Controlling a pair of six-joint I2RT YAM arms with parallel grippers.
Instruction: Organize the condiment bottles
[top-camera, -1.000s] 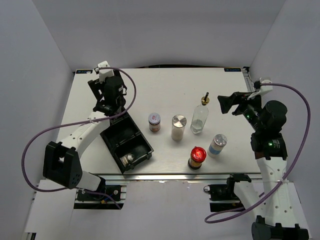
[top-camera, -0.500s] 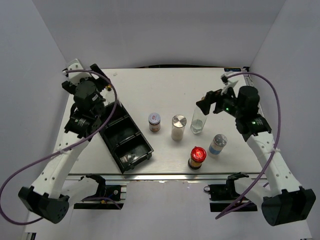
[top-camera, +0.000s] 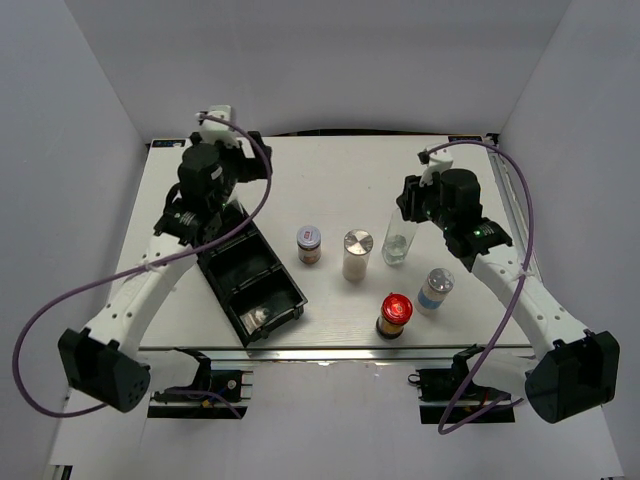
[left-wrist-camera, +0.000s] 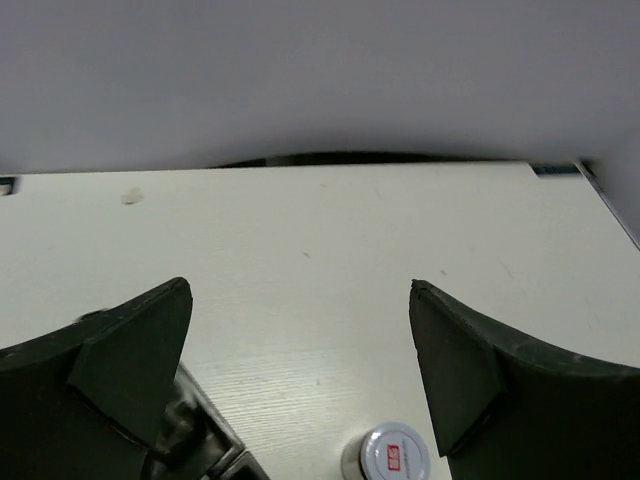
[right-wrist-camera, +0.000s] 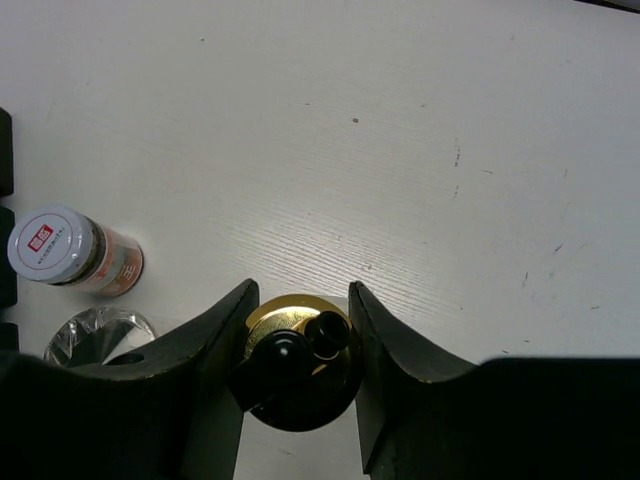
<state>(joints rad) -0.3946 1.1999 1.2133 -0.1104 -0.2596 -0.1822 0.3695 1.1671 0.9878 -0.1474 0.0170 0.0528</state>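
Note:
A tall clear bottle (top-camera: 398, 243) stands right of centre, and my right gripper (top-camera: 412, 205) comes down on its top. In the right wrist view the gripper (right-wrist-camera: 300, 300) is shut on the bottle's gold pourer cap (right-wrist-camera: 266, 312), with both fingers pressed against it. Left of the bottle stand a silver-lidded jar (top-camera: 356, 253) and a purple-lidded jar (top-camera: 309, 243). Nearer me are a red-lidded jar (top-camera: 394, 314) and a blue-labelled jar (top-camera: 435, 288). My left gripper (top-camera: 249, 150) hangs open over the far end of the black tray (top-camera: 275, 270); nothing is between its fingers (left-wrist-camera: 300, 300), and the purple-lidded jar (left-wrist-camera: 395, 455) lies ahead of them.
A small pale object (top-camera: 258, 316) lies in the tray's near compartment. The tray sits at an angle on the left half of the table. Grey walls close in the back and both sides. The right arm's purple cable loops above the table's right edge (top-camera: 520, 215).
My right gripper moved left and down onto the tall bottle's pourer and shut on it. My left arm swung from the far left corner back over the tray's far end, still open.

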